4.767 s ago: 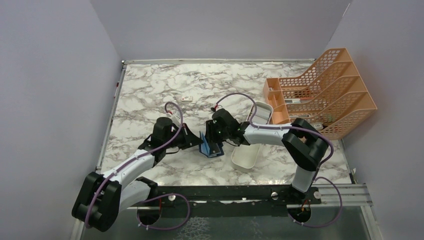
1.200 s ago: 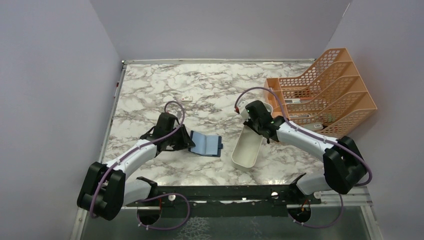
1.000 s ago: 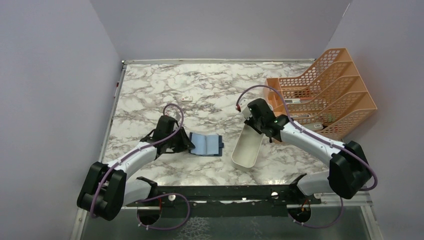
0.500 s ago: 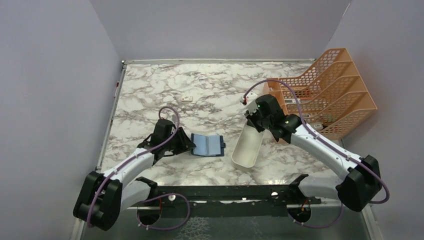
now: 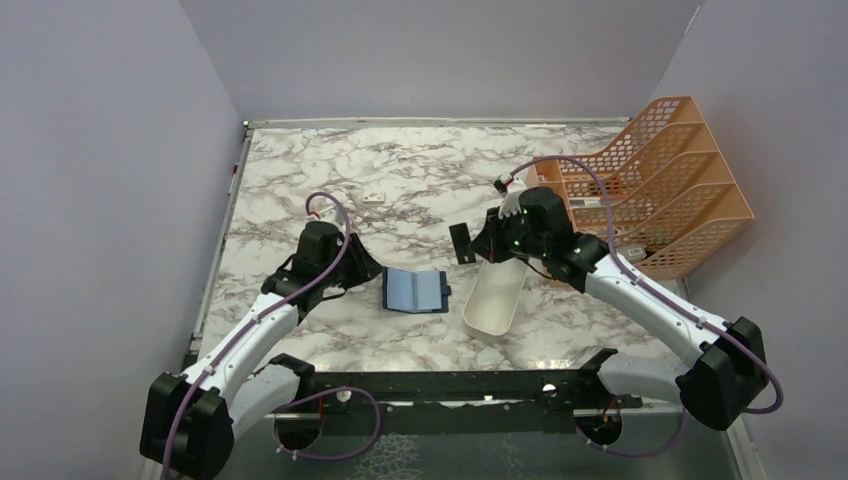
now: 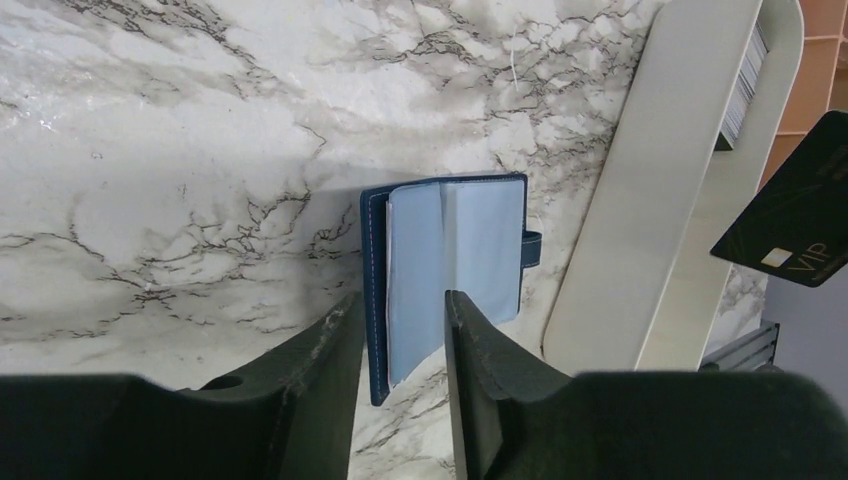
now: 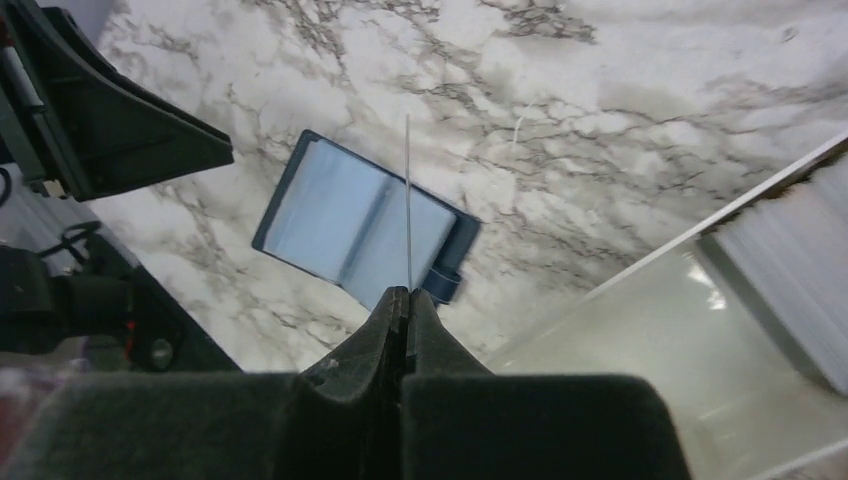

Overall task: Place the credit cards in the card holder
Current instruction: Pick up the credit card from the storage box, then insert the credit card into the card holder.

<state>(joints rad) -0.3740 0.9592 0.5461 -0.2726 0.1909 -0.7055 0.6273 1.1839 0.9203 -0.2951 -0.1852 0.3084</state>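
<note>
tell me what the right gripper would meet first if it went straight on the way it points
Most likely the open card holder: from the right wrist, the right gripper and the credit card pinched edge-on in it aim at its inner panel. Depth is unclear.

White marble-pattern table [image 5: 300, 180], grey veins. Card holder [image 5: 416, 290] lies open and flat near the middle-front, light blue inside facing up, snap tab on its right side. Long white tray [image 5: 492, 300] just right of it, angled, not touching. Orange mesh file rack [image 5: 650, 200] at the right edge. Small white block [image 5: 374, 198] with red mark further back, well apart.
</note>
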